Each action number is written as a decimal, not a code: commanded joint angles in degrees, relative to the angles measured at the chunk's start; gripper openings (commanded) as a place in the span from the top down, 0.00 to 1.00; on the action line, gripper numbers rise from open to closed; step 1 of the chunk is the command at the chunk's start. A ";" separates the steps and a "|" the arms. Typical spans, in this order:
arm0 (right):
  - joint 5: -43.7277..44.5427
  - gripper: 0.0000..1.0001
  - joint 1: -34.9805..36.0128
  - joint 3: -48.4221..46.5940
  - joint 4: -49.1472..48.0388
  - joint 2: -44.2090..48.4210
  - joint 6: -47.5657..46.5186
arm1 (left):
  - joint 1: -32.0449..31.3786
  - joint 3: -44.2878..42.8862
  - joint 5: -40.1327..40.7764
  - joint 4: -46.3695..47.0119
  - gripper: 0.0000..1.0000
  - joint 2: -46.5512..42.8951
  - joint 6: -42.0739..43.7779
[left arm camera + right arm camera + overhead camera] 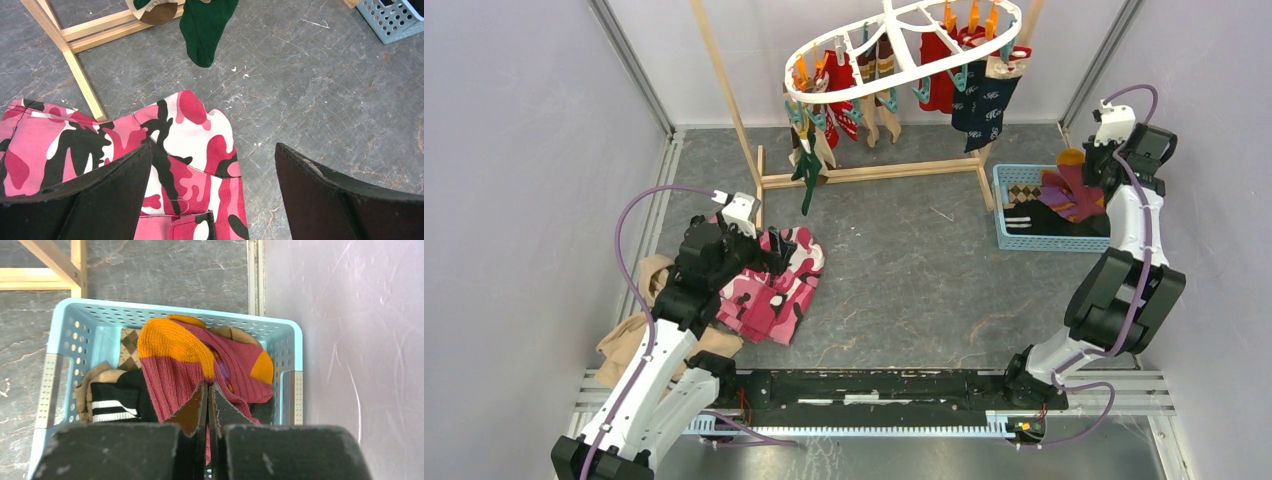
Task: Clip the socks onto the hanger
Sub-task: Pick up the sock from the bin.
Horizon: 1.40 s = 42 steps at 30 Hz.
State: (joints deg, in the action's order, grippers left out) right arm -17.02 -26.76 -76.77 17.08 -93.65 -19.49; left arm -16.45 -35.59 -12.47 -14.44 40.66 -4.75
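The white oval hanger (902,78) hangs on the rack at the back, with several socks clipped on it, among them a navy one (984,105), a red one (939,85) and a dark green one (807,180) that reaches nearly to the floor (205,30). My right gripper (207,387) is over the blue basket (65,325), shut on a maroon sock (170,375) with an orange cuff; in the top view the sock (1074,195) sticks up out of the basket (1004,205) under that gripper (1100,178). My left gripper (212,147) is open above the pink camouflage cloth (190,130), holding nothing.
More socks lie in the basket, a black one with white stripes (112,402) and an argyle one (130,347). The wooden rack's foot (82,80) lies just beyond the camouflage cloth (774,290). A tan cloth (624,340) sits by the left arm. The wall is close on the right.
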 commanded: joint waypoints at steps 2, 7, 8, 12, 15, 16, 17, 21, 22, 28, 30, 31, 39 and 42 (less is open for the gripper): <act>-5.05 1.00 -0.30 1.84 -2.65 5.64 1.53 | 0.45 -0.12 -1.36 2.35 0.03 -0.52 -0.68; -10.28 1.00 -0.65 2.48 -2.48 10.57 0.92 | 0.62 0.24 -3.57 3.52 0.03 -1.22 -0.77; -11.11 1.00 -0.70 2.67 -2.53 11.35 1.05 | 0.63 0.45 -4.14 3.78 0.03 -1.47 -0.71; -15.98 1.00 -1.26 3.29 -2.40 14.17 0.84 | 0.80 1.01 -6.09 5.13 0.02 -2.43 -0.80; -19.44 1.00 -1.61 3.40 -2.20 15.79 0.85 | 0.89 1.58 -8.04 6.44 0.02 -3.39 -0.87; -20.69 1.00 -1.70 3.39 -2.12 16.38 0.85 | 0.89 1.89 -8.62 6.91 0.02 -3.77 -0.94; -21.55 1.00 -1.76 3.40 -2.10 17.04 1.00 | 0.89 2.07 -9.34 7.44 0.02 -4.02 -1.00; -23.95 1.00 -1.80 3.39 -2.97 20.22 2.13 | 0.89 2.75 -11.37 9.28 0.01 -4.92 -1.23; -24.30 1.00 -1.80 3.06 -3.00 20.95 2.38 | 0.89 2.77 -12.09 9.55 0.01 -5.05 -1.26; -26.51 1.00 -1.80 1.18 -2.75 24.10 3.13 | 0.89 3.71 -18.45 13.13 0.00 -6.38 -1.91; -27.16 1.00 -1.80 0.69 -2.55 24.99 3.31 | 0.89 4.31 -20.54 14.91 0.00 -7.19 -2.47; -27.57 1.00 -1.80 0.34 -2.36 25.46 3.32 | 0.89 4.93 -21.53 16.52 0.00 -7.59 -3.11; -34.15 1.00 -1.80 -5.65 0.93 25.55 4.76 | 0.89 8.49 -23.98 29.54 0.00 -8.29 -19.82; -38.11 1.00 -1.71 -6.67 1.29 25.36 6.15 | 0.89 10.99 -24.70 34.78 0.00 -8.52 -26.15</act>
State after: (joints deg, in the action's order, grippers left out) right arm -48.75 -28.25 -79.96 18.22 -69.28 -15.79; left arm -15.81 -27.16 -34.85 9.96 32.58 -18.85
